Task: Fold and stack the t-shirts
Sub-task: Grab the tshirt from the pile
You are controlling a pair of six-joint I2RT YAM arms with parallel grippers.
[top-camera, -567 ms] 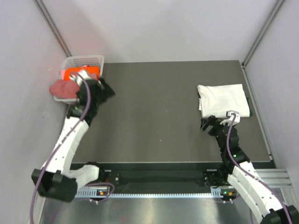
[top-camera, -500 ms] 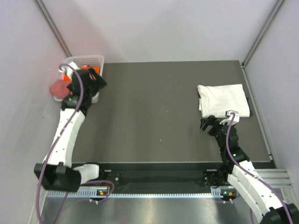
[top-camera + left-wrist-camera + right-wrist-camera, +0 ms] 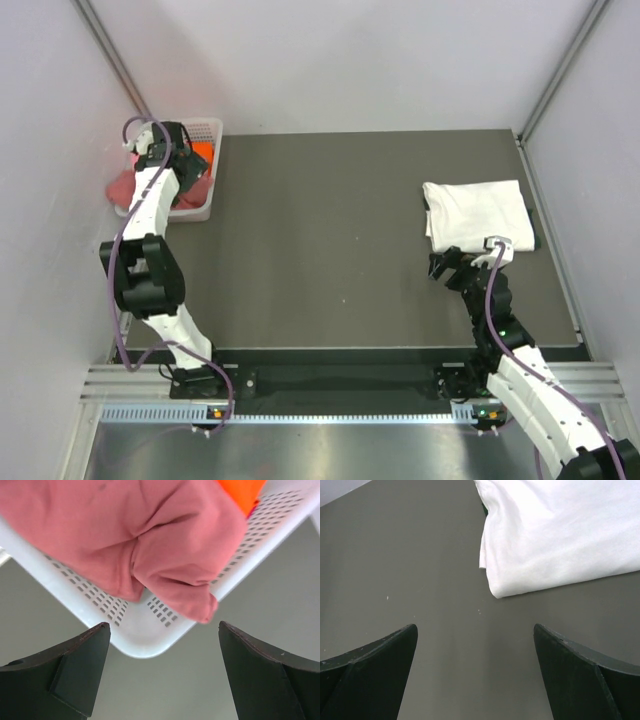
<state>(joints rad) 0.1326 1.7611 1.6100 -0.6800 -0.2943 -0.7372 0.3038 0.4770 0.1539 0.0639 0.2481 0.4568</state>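
Nearest me, well across the dark grey bench (image 3: pixel 320 230) from the white plastic mesh basket (image 3: pixel 145 640), the right pincer (image 3: pixel 475 645) hangs with its jaws spread wide and nothing between them. Just beyond it, on that same side far from the basket, lies the white cotton t-shirt (image 3: pixel 560 535), already folded into a flat rectangle, its rounded near corner just ahead of the open jaws.

At the far corner the left pincer (image 3: pixel 164 630) hovers over the basket's rounded corner, also spread and empty. The dusty pink-red t-shirt (image 3: pixel 125 535) is heaped in the basket, a thick bunched fold slumping over the rim. The bright orange t-shirt (image 3: pixel 240 490) sits deeper in the basket, behind the pink one and touching it.

To my eye the pink cloth is light, limp and not slippery. It will sag and trail when lifted, never holding a shape. That overhanging fold looks the best place to pinch, clear of the mesh. The basket seems light too, so a snagged grip might drag it, or pull the orange shirt along.
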